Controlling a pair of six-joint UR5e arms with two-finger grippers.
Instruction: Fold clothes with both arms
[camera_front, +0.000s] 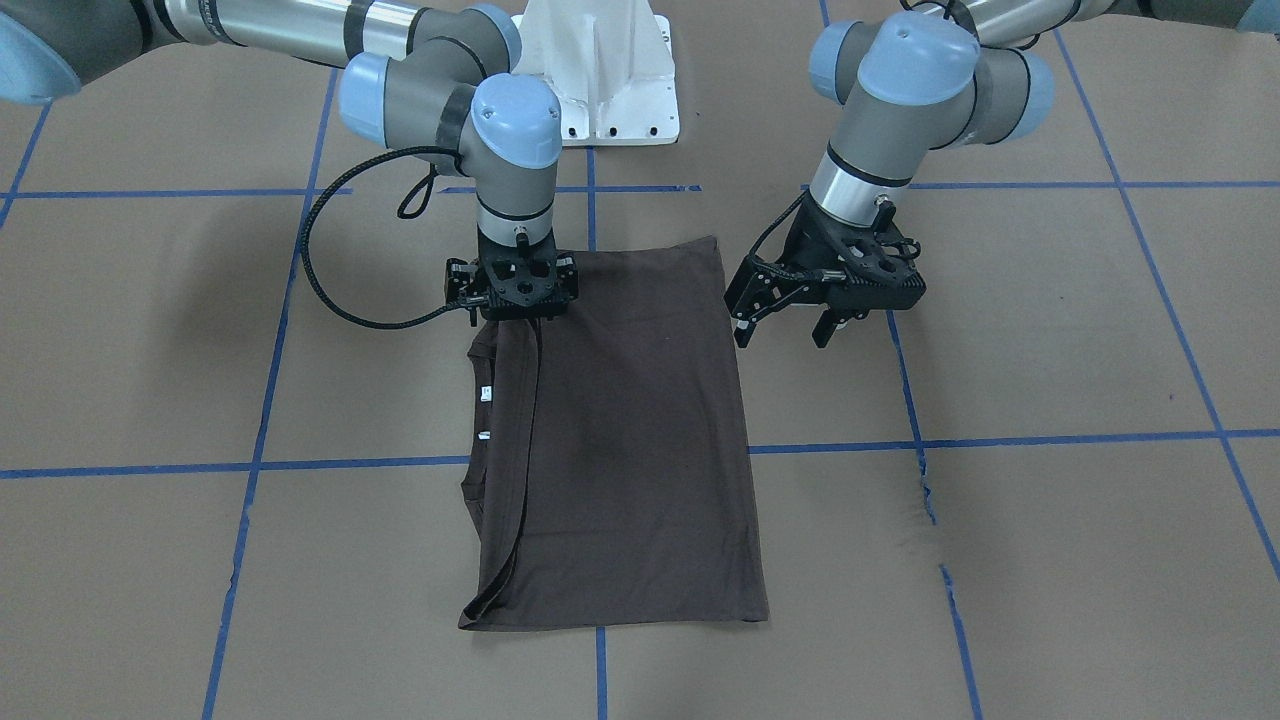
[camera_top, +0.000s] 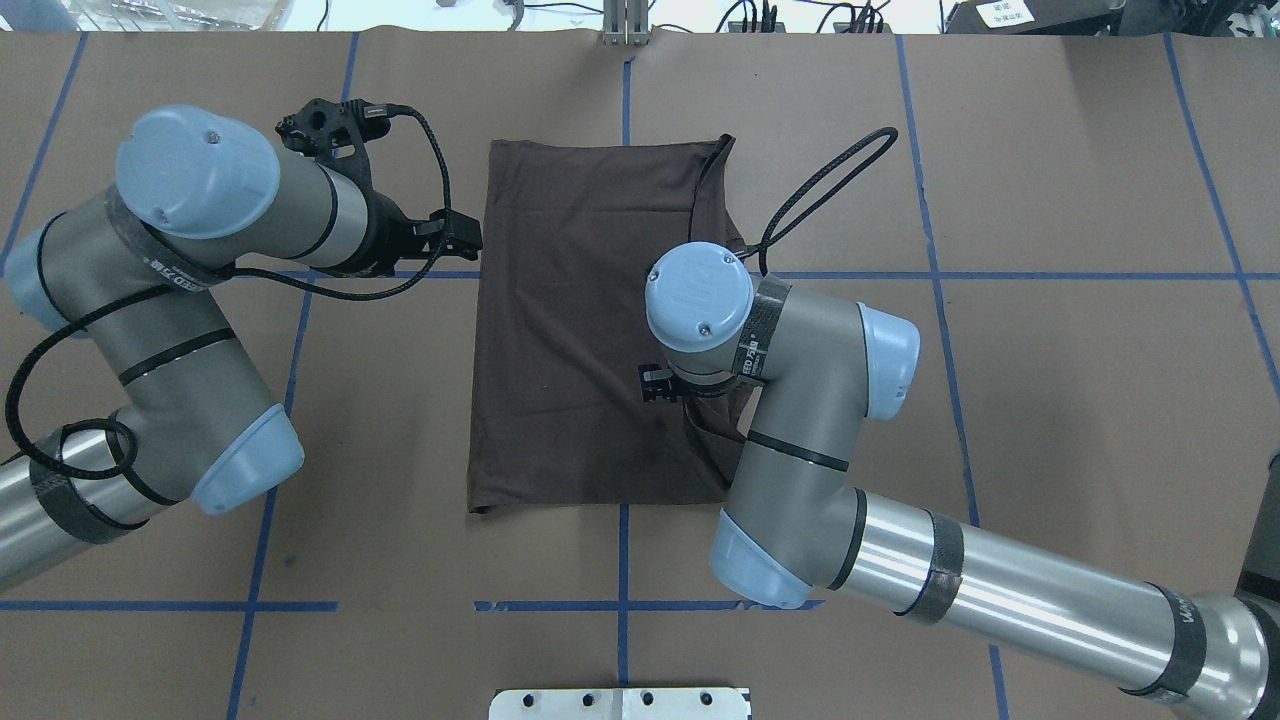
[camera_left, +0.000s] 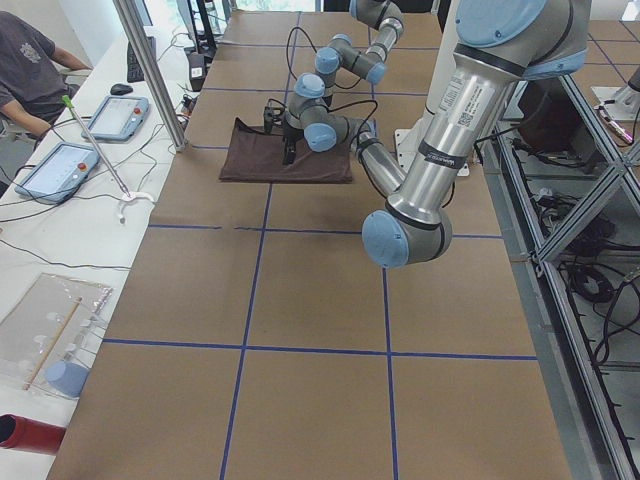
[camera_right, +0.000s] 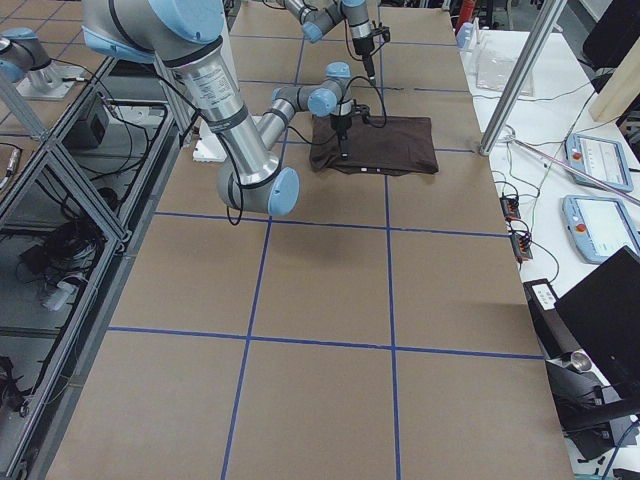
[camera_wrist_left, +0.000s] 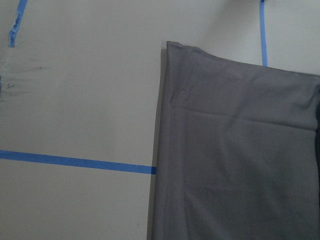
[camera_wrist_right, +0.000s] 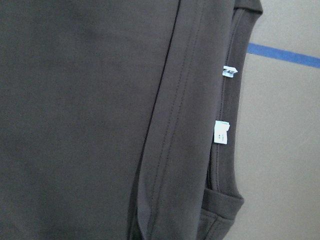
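So there's exactly one T-shirt here, dark brown, lying flat on the table and folded into a tall rectangle, pretty much in the middle between the two arms. One long side has a folded-over strip running down it, and along that same side the ribbed collar peeks out with two little white tags next to it. The left arm has its left gripper hanging just beside the shirt's plain long edge, near the corner on the robot's side, not touching the cloth, and its two fingers are spread wide with nothing between them. The right arm points its right gripper straight down over the opposite corner on the robot's side, right where the folded strip starts. That one is spread too, not pinched or gripping fabric. The table is covered in brown paper with a grid of blue tape lines, and the white pedestal sits at the robot's edge. Off to the side there's one person at a white bench with two tablet-like screens.
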